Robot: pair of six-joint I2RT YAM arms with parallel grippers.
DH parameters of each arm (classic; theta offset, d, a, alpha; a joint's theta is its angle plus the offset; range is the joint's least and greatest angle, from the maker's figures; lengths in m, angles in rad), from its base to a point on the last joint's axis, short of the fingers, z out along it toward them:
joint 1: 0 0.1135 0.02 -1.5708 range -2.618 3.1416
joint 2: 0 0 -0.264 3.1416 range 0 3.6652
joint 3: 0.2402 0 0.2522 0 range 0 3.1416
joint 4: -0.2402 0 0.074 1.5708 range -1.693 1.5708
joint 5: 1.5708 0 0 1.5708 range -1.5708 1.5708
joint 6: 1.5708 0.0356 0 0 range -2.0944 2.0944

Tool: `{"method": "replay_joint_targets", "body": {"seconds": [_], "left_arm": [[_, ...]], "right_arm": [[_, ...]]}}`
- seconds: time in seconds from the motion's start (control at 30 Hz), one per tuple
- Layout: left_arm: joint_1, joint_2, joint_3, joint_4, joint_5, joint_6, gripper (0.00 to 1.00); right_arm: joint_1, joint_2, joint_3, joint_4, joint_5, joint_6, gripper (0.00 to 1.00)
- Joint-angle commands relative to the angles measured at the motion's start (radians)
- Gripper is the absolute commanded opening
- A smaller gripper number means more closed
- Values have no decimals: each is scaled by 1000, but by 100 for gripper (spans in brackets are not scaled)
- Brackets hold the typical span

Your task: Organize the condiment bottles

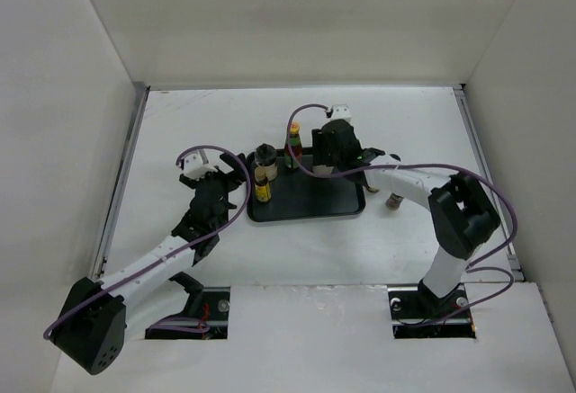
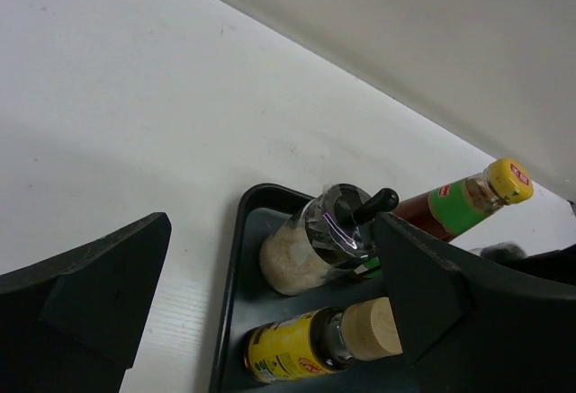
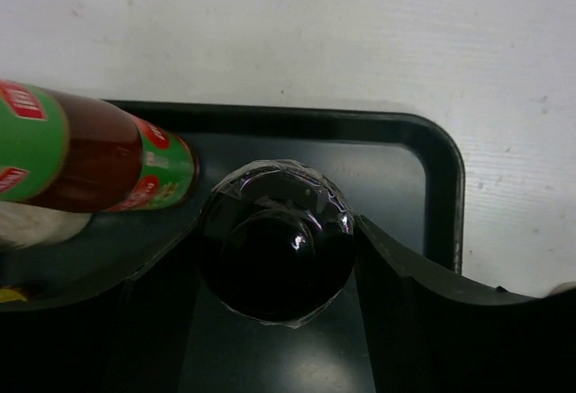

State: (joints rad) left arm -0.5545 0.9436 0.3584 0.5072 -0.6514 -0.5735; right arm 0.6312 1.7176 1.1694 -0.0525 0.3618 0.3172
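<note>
A black tray (image 1: pixel 315 202) holds several condiment bottles. A tall red-green labelled bottle with a yellow cap (image 1: pixel 292 147) stands at the back. A clear shaker of pale grains (image 1: pixel 264 159) and a yellow-labelled bottle with a tan cap (image 1: pixel 263 191) stand at the left. My right gripper (image 1: pixel 328 155) is shut on a dark-capped bottle (image 3: pixel 274 240) standing near the tray's far right corner (image 3: pixel 441 168). My left gripper (image 1: pixel 227 177) is open and empty at the tray's left edge. In the left wrist view the shaker (image 2: pixel 310 249) and yellow bottle (image 2: pixel 292 352) lie between its fingers (image 2: pixel 99 294).
More small bottles stand on the white table just right of the tray. White walls close in the table at the back and sides. The red-green bottle (image 3: pixel 81 155) is close to the left of the held bottle.
</note>
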Motion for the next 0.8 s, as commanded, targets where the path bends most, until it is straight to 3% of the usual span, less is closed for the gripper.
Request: {"method": "replay_joint_targets", "body": {"seconds": [0.0,0.1,0.2,0.3,0.47,0.67,0.77], "left_arm": [[8,-5,-15,85,4,-20,100],[3,11,-16,94,4,-20,100],[2,20,-16,96,4,-20,100],[-2,12,-19,96,4,-19,100],[-6,7,-21,96,15,-17,97],[-6,20,-22,120,39,-17,77],[-8,14,-22,120,41,-16,71]], "right_arm": [[20,25,67,95,19,20,54],[41,37,58,121,61,19,59],[57,7,53,120,85,8,86],[64,-70,36,106,83,2,100],[66,-275,-65,66,104,17,100],[-46,-567,-273,-50,262,103,100],[-133,-602,-333,-102,261,112,100]]}}
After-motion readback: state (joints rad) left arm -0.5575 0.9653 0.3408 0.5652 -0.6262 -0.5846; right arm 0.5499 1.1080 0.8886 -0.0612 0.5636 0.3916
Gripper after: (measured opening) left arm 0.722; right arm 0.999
